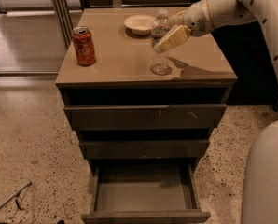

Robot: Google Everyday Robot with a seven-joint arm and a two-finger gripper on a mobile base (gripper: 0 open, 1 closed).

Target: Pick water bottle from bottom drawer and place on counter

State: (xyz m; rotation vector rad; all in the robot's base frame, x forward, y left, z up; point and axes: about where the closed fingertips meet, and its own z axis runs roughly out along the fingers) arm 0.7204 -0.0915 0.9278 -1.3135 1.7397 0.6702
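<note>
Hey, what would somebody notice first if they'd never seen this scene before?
The tool comes in from the right and sits at the upper part of the clear bottle, which stands upright mid-counter. Below, the bottom drawer is pulled wide open. A red can stands at the counter's left.
</note>
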